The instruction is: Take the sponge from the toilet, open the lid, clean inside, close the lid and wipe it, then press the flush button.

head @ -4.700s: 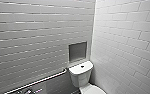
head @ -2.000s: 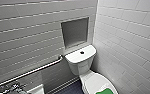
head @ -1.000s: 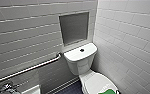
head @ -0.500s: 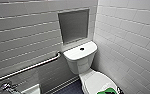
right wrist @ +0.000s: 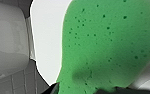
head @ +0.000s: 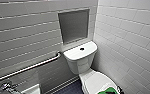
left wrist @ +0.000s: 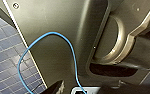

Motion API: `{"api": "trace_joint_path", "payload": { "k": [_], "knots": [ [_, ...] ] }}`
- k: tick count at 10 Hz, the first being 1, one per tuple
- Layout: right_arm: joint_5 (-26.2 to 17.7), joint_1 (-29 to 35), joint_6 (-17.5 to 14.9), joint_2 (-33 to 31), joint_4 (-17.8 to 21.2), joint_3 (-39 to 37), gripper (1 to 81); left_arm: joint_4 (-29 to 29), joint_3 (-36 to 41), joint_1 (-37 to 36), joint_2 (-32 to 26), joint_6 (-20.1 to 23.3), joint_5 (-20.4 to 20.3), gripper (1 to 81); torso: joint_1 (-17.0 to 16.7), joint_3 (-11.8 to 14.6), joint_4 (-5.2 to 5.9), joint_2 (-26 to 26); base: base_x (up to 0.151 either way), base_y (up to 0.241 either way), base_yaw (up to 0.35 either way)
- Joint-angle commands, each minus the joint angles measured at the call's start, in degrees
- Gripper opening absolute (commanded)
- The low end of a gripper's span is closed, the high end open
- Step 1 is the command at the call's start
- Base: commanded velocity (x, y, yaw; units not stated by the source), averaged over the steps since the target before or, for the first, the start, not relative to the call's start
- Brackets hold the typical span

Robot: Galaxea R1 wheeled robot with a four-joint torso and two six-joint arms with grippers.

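Observation:
The white toilet point(head: 79, 58) stands in the corner with its lid point(head: 92, 80) down. The round flush button point(head: 82, 49) sits on top of the tank. The bright green sponge point(head: 108, 89) lies on the front of the lid. In the right wrist view the sponge point(right wrist: 108, 45) looms very close over the white lid point(right wrist: 47, 37). My right gripper point(right wrist: 91, 89) is open, with a dark tip on either side of the sponge's near end. My left wrist hangs beside my own dark body panel point(left wrist: 66, 32), which a blue cable point(left wrist: 72, 52) crosses.
A metal grab bar point(head: 28, 67) runs along the tiled wall to the left of the tank. A grey niche point(head: 73, 25) is set in the wall above it. A white sink point(head: 31, 89) with a chrome tap point(head: 1, 88) sits at the lower left. The floor point(head: 71, 88) is dark blue tile.
The head view has shifted slightly, so the toilet sits a little higher in it. The sponge stays on the lid.

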Motion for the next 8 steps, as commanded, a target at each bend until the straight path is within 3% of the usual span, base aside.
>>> {"api": "trace_joint_path", "payload": {
  "k": [1, 5, 8],
  "knots": [
    [-5.6, 4.5, 0.0, 0.2, 2.6, -3.4, 81.1, -0.7, 0.5, 1.4, -0.4, 0.3, 4.6, 81.1, 0.0, 0.0, 0.00, 0.0, 0.000, 0.000, 0.000],
    [-9.7, 3.9, 0.0, 1.8, 3.5, -9.4, 81.1, -1.0, 0.4, 1.5, -0.5, 0.3, 4.6, 81.1, 0.0, 0.0, 0.00, 0.0, 0.000, 0.000, 0.000],
    [-9.8, 3.4, -0.1, 2.1, 3.5, -11.2, 81.1, -0.4, 0.4, 1.5, 0.0, 0.3, 4.6, 81.1, 0.0, 0.0, 0.00, 0.0, 0.000, 0.000, 0.000]
  ]
}}
